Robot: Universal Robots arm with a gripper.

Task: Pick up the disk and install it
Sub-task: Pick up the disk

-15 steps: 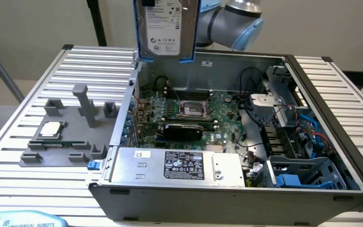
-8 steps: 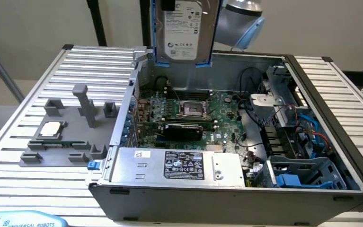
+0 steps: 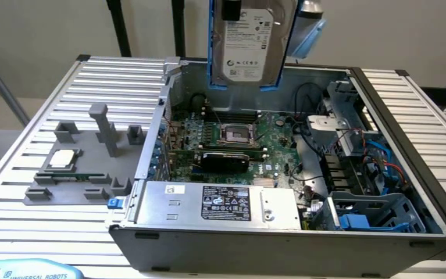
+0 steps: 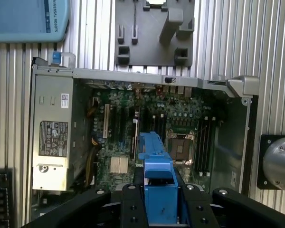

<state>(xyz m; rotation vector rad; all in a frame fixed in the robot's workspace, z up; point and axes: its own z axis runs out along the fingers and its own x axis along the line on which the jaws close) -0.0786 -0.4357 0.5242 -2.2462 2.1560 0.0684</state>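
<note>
Exterior view — disk (image 3: 250,40) clear above case rim (image 3: 405,151)

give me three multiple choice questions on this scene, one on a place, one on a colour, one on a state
1. Where is the flat rectangular silver-grey disk relative to the grey metal computer case?
A) lying inside it
B) lifted above it
C) set down beside it

2. What colour is the plastic bracket framing the disk?
A) red
B) yellow
C) blue

3. What state is the computer case in?
A) side open, green motherboard exposed
B) closed by a panel
C) wrapped in foil

Answers:
1 B, the exterior view shows the disk hanging over the case, touching nothing below.
2 C, blue edges run along the disk in both views.
3 A, the board and its cables lie in plain sight.
</note>
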